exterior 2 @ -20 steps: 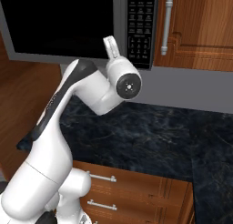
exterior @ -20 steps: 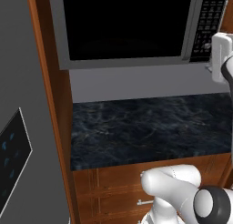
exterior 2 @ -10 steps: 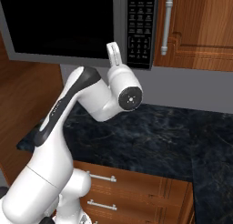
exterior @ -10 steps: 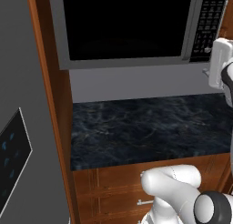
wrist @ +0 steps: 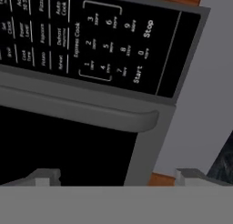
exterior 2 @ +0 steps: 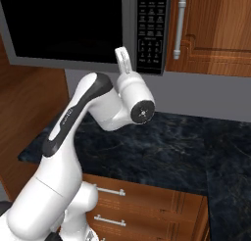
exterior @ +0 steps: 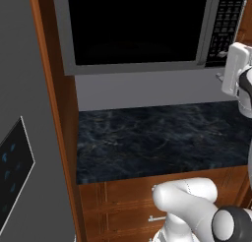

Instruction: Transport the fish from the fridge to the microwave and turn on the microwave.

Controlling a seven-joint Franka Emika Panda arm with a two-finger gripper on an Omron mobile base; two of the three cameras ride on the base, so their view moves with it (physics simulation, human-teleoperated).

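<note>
The microwave [exterior: 138, 29] hangs above the counter with its dark door shut. Its black keypad [exterior 2: 149, 29] runs down the right side. My gripper [exterior 2: 122, 56] points up at the microwave's lower right corner, just below the keypad, and it also shows at the right edge of the left base view [exterior: 220, 66]. In the hand view the keypad [wrist: 100, 41] is close, with the Start button [wrist: 138, 74] and the Stop button [wrist: 148, 28] readable. The gripper [wrist: 117, 177] is open, with nothing between the fingertips [wrist: 45, 176]. The grey fridge [exterior: 24, 137] stands at the left. The fish is out of view.
A dark marble counter [exterior: 157, 137] lies under the microwave, with wooden drawers [exterior 2: 147, 210] below it. A wooden wall cabinet with a bar handle [exterior 2: 180, 27] is right of the microwave. A wooden panel [exterior: 54, 103] separates fridge and counter.
The wrist has swung a little right and down in the right base view, and the hand has shifted slightly below the keypad. The microwave door stays shut.
</note>
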